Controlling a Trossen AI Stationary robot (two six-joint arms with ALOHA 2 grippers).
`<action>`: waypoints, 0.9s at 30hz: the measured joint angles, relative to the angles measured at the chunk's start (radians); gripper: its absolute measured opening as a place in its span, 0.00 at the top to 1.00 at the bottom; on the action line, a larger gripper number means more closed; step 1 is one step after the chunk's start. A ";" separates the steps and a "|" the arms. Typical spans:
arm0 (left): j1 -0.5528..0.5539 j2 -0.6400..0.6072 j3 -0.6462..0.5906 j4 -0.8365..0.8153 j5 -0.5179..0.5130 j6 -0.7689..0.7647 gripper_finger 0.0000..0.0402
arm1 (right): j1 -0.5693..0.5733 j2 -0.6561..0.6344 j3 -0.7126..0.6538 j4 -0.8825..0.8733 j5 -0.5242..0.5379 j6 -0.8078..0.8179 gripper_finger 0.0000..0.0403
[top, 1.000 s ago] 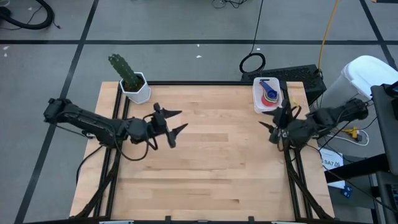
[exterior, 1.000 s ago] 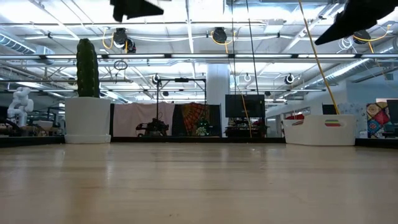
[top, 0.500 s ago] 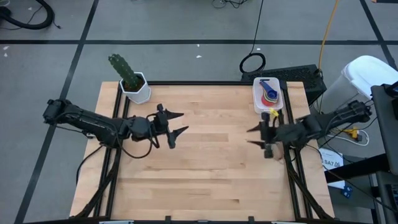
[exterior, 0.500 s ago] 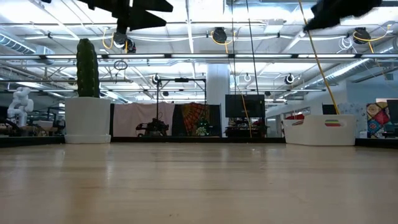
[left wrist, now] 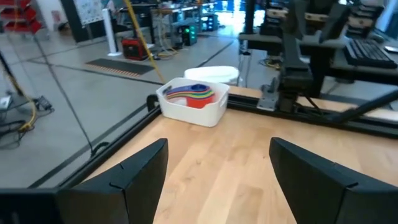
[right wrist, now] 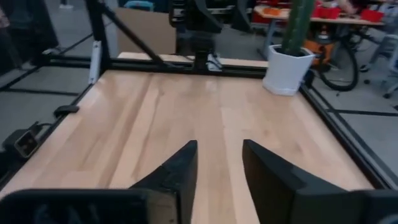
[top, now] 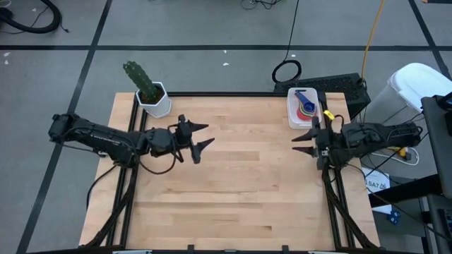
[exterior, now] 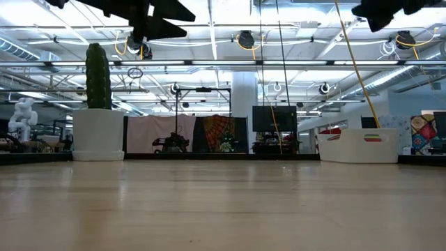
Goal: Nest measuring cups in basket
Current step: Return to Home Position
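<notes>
While nested in the basket (top: 299,122), measuring cups (top: 305,104); print on tag (top: 375,182) unreadable.

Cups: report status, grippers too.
Left gripper open, empty. Right gripper open, empty, beside basket. Cups stacked in basket. Cactus pot far corner, out of way.

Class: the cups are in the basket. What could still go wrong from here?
1. The right gripper, jaws open, hangs close beside the basket at the far right corner of the table; a swing could push it off the edge.
2. The measuring cups stand as high as the rim, so a knock might spill them.
The left gripper hovers left of centre.
</notes>
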 joint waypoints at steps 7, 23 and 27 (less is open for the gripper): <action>0.033 0.000 0.000 -0.031 0.000 -0.130 0.30 | -0.030 -0.094 -0.050 -0.002 0.001 0.004 0.84; 0.050 0.102 0.000 -0.001 0.132 0.020 0.58 | -0.032 -0.168 -0.050 -0.060 0.052 0.017 1.00; 0.079 0.100 0.000 0.005 0.229 0.061 0.90 | -0.032 -0.190 -0.050 -0.083 0.077 0.026 1.00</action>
